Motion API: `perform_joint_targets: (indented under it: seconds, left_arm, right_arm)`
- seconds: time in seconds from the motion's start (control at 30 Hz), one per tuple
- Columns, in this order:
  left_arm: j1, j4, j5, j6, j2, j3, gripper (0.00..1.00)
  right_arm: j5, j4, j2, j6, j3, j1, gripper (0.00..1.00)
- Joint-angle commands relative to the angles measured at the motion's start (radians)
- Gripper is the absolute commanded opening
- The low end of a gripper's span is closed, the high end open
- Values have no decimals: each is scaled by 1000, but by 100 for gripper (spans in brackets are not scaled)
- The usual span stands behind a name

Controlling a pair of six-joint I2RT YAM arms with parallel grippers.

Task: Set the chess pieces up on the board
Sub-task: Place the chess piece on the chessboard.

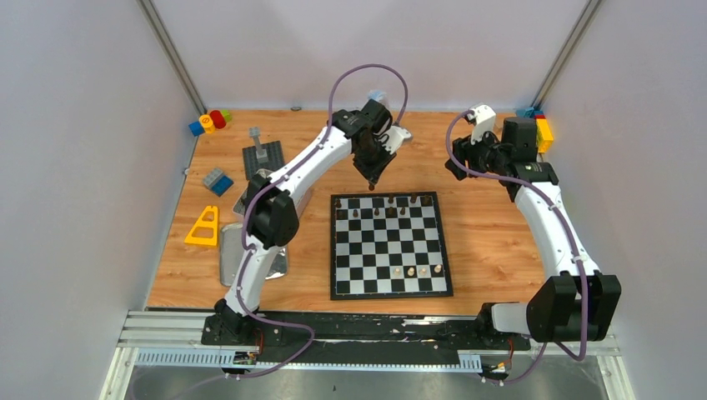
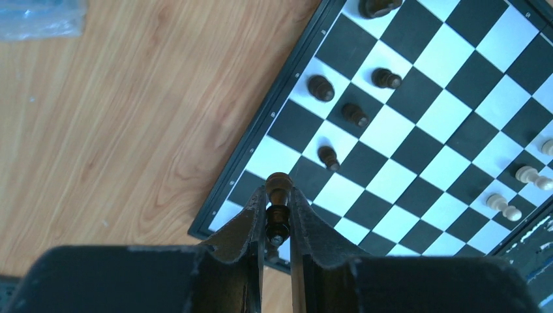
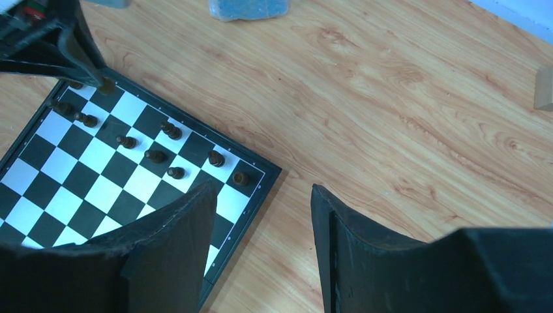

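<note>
The board [image 1: 390, 293] lies at the table's middle. Several dark chess pieces [image 1: 390, 202] stand on its two far rows and a few cream pieces [image 1: 411, 272] on a near row. My left gripper [image 1: 372, 179] hangs above the board's far edge, left of its middle, shut on a dark piece [image 2: 278, 189] held upright. Loose dark pieces [image 2: 320, 87] and cream pieces [image 2: 525, 175] show beyond it. My right gripper [image 3: 264, 195] is open and empty over bare wood beside the board's far right corner [image 3: 261, 175], in the top view [image 1: 455, 167].
Toy bricks [image 1: 210, 122] lie at the back left, more [image 1: 542, 129] at the back right. A grey studded plate [image 1: 263, 158], a blue brick [image 1: 218, 181], a yellow triangle [image 1: 204, 227] and a silver tin [image 1: 229, 250] are left of the board. A bluish bag [image 3: 248, 8] lies behind it.
</note>
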Motion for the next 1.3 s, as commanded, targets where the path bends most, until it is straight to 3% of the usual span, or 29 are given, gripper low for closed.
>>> perform_joint_targets:
  seconds: [0.0, 1.27]
  left_arm:
    - [-20, -4, 26, -39, 64, 89, 12]
    - [-66, -12, 78, -58, 235, 183, 16]
  right_arm:
    - [-34, 43, -29, 12, -5, -2, 56]
    - [-39, 47, -18, -1, -22, -4, 56]
